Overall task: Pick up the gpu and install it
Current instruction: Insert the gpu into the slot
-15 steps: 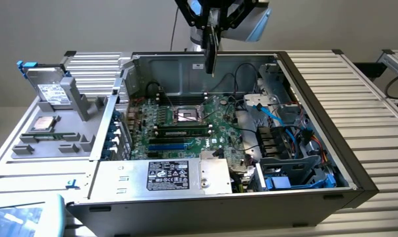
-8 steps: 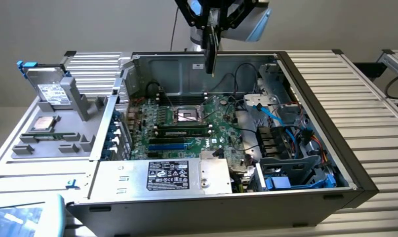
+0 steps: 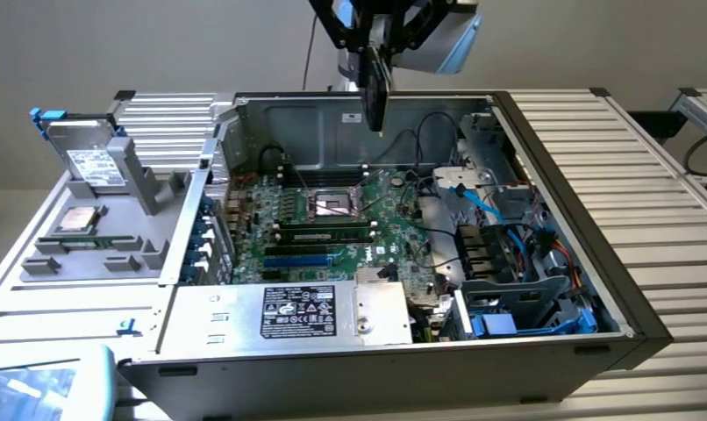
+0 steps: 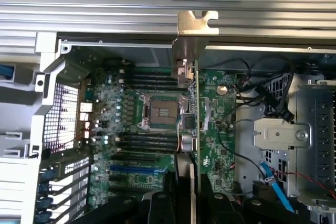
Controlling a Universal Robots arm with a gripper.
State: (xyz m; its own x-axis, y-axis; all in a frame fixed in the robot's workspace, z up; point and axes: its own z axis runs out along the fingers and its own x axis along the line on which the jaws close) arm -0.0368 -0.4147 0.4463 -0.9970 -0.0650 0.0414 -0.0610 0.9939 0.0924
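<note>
At the top centre of the frame we see the gripper (image 3: 380,39) clasping the gpu (image 3: 377,96), which hangs edge-on above the open computer case (image 3: 389,373). Below it lies the green motherboard (image 3: 330,219), and a grey tray (image 3: 96,263) sits at the left.

The tool (image 3: 378,37) was cut off by the exterior view's top edge; the gpu (image 3: 377,95) was seen edge-on, faces hidden; the power supply label (image 3: 297,312) was unreadably small.

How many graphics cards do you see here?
1. The gpu hangs edge-on in the gripper, above the motherboard of the open case. More could be hidden elsewhere.
</note>
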